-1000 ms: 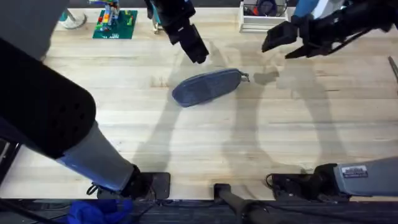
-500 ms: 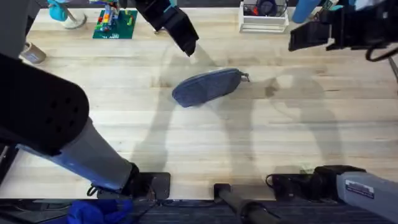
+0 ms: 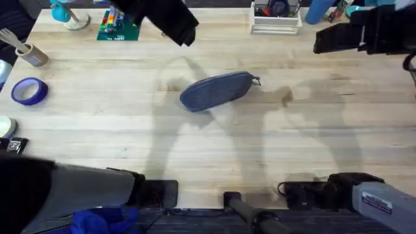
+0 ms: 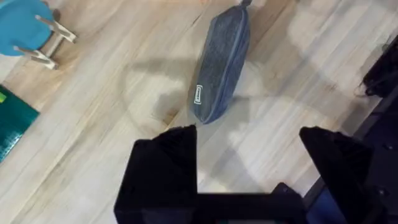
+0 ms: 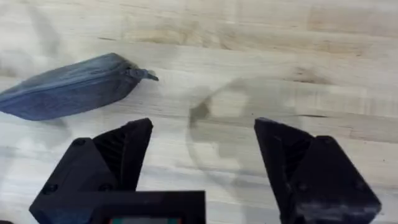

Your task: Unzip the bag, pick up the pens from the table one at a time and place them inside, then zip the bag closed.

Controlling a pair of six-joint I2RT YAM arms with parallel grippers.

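The blue-grey bag lies slanted in the middle of the table, its zipper shut and the small metal pull at its right end. My left gripper hovers beyond the bag toward the far left, open and holding nothing; its wrist view looks down on the bag from high above, between the spread black fingers. My right gripper hangs at the far right, open and apart from the bag and its pull. The pens are out of view.
A blue tape roll, a cup of sticks and small items sit along the left edge. A green plate with bricks and a white tray stand at the back.
Both grippers have drawn away from the bag, the left toward the far left, the right toward the far right. The left arm's dark bulk has dropped low, uncovering the table's left side.
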